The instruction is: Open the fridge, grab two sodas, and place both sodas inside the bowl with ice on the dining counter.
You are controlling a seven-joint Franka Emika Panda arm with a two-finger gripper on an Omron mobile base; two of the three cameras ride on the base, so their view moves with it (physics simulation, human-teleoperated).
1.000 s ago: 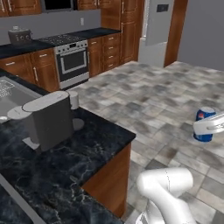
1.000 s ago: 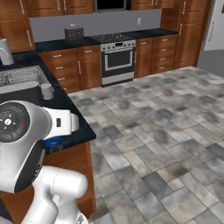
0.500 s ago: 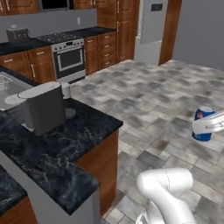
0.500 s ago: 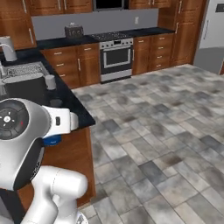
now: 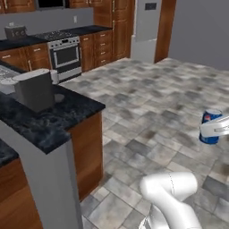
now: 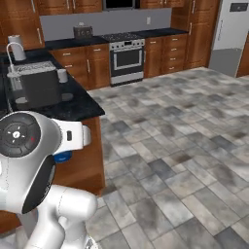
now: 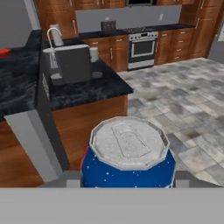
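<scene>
I've got the tool [image 7: 127, 181] clamped on the blue soda can [image 7: 127, 159], carried over the floor. Counter sits off to the left; swinging could clip the corner.

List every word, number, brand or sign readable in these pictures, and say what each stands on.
None can be read.
Blue can: red and white marks on its side in the left base view, no letters legible; the embossing on its lid is blurred.
Fridge: dark control panel, too small to read.
Stove: any control markings are too small to tell.
</scene>
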